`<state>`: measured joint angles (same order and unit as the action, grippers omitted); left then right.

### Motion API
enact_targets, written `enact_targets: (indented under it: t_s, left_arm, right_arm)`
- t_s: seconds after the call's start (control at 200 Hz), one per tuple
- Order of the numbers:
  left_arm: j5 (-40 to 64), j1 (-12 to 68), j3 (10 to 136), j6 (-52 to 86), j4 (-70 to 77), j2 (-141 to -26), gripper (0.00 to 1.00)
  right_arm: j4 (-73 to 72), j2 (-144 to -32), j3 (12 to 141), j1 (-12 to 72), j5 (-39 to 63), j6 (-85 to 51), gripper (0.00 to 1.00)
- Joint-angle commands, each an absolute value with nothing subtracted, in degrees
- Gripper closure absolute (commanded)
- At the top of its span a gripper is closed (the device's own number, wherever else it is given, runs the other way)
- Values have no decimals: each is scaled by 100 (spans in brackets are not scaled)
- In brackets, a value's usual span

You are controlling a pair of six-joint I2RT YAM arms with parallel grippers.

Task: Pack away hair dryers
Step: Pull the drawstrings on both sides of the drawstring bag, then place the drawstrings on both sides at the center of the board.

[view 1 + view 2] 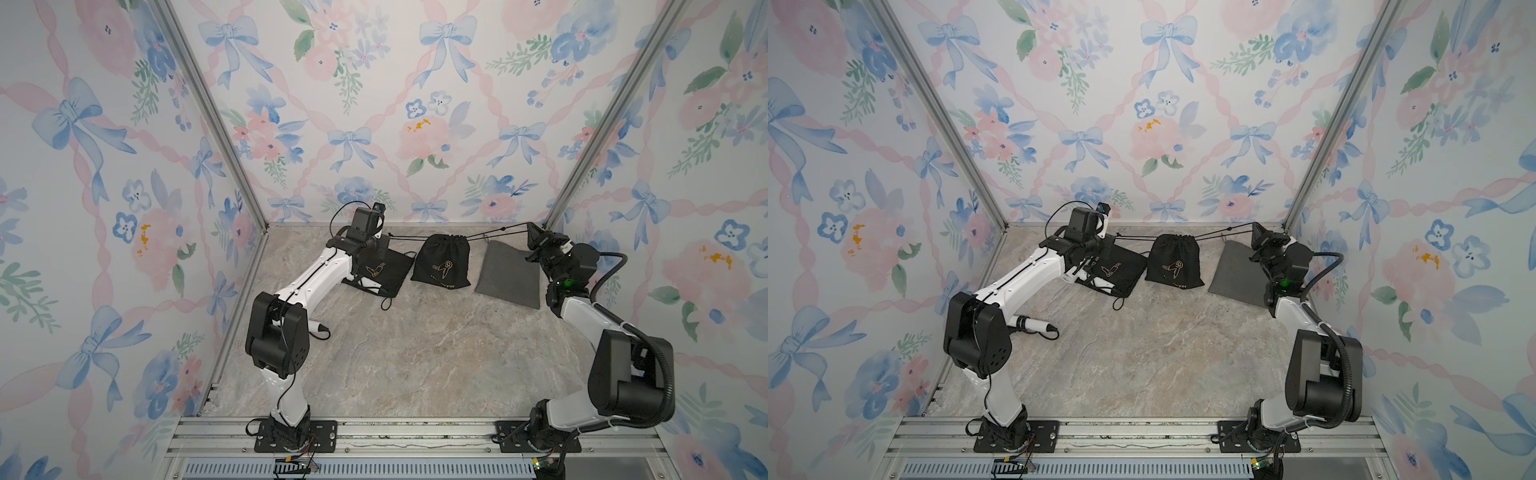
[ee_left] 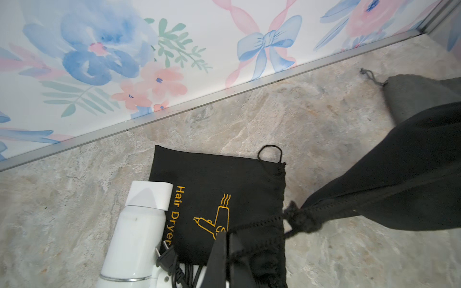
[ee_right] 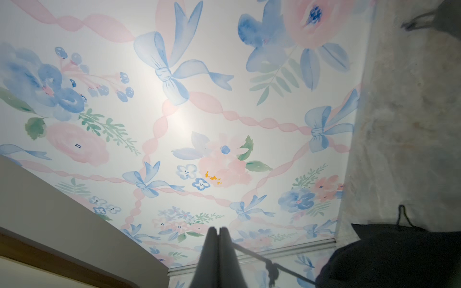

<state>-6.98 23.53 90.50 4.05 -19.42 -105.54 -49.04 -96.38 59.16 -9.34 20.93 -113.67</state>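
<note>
A bulging black drawstring pouch [image 1: 441, 262] stands at the back middle, its mouth cinched; its contents are hidden. Its two cords are pulled taut to either side. My left gripper [image 1: 388, 237] is shut on the left drawstring [image 2: 262, 222], and my right gripper [image 1: 530, 228] is shut on the right drawstring [image 3: 252, 254]. One white hair dryer [image 2: 134, 237] with a dark plug lies beside a flat black pouch [image 2: 224, 184] printed "Hair Dryer", under my left gripper [image 2: 227, 235]. A second white hair dryer [image 1: 1034, 324] lies by the left arm's elbow.
A flat grey pouch [image 1: 509, 274] lies at the back right, just under my right gripper [image 3: 219, 229]. The back wall rail [image 2: 174, 112] is close to the two grippers, and the right side wall is close to the right one. The marble tabletop [image 1: 415, 353] spreads out in front.
</note>
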Motion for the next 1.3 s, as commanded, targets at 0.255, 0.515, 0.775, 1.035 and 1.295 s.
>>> enact_targets:
  t_s: [0.255, 0.515, 0.775, 1.035, 1.295]
  left_arm:
    - [-2314, 2179, 9097, -64, -2243, -10816, 100]
    - [-2872, 2190, 9250, -250, -2344, -11092, 100]
    - [-3057, 2188, 9273, -325, -2383, -11250, 100]
    - [-2961, 2190, 9440, -244, -2439, -11343, 100]
    - [-2151, 2470, 10128, 89, -2535, -11679, 100]
  right_arm:
    - [-6513, -9986, 6447, -876, 743, -12722, 100]
    - [-6780, -10017, 6451, -942, 411, -13050, 100]
    - [-6838, -10055, 6403, -1083, 345, -13126, 100]
    - [-6843, -10109, 6368, -1184, 350, -13151, 100]
    - [-6574, -10300, 6413, -1079, 667, -12750, 100]
